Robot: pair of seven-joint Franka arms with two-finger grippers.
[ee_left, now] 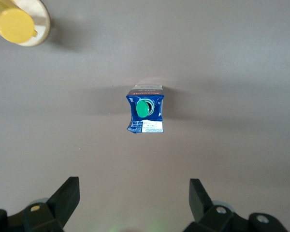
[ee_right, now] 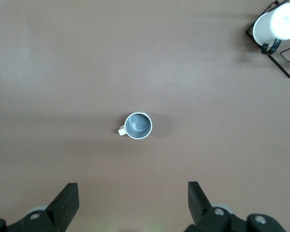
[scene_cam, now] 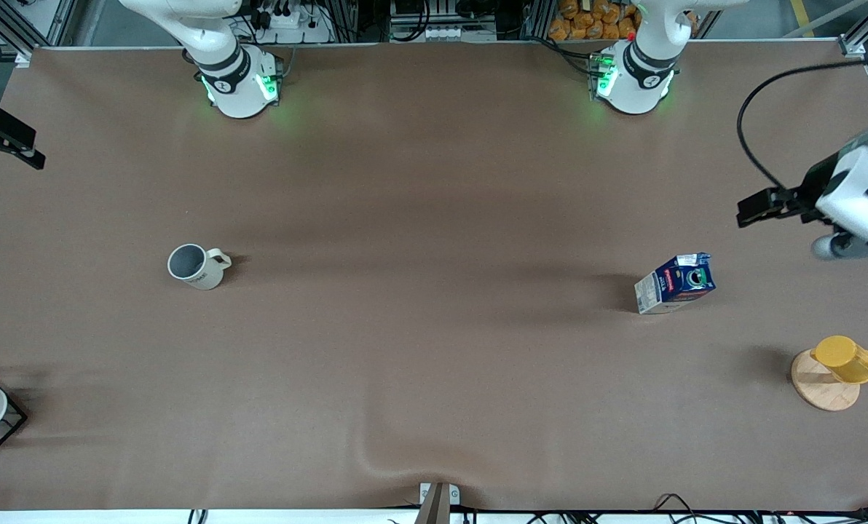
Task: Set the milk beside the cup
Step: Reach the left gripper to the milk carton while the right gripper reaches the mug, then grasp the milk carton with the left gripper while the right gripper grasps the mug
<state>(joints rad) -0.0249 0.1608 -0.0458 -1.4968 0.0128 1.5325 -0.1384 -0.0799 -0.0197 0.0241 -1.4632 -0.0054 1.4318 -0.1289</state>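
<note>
- The milk [scene_cam: 676, 282] stands in the right half of the front view, a little below mid-height, on the tabletop [scene_cam: 434, 349] toward the left arm's end; nothing touches it.
- The cup [scene_cam: 197, 266] sits at about the same height in the left half of that view, toward the right arm's end, well apart from the carton, handle pointing toward the frame's centre.
- We judge the task is at its opening step: the carton is not yet grasped, and the next move calls for the left gripper [ee_left: 134, 203] to descend over the carton and close on its sides.
- In the left wrist view the carton lies at frame centre, above the spread, empty fingers at the lower edge, clearly apart from them.
- The right gripper [ee_right: 133, 203] hangs released over the cup, which shows mid-frame in its wrist view; we take this arm as heading down to grasp the cup.
- A yellow cup [scene_cam: 846, 359] on a wooden disc [scene_cam: 821, 386] occupies the lower right of the front view.
</note>
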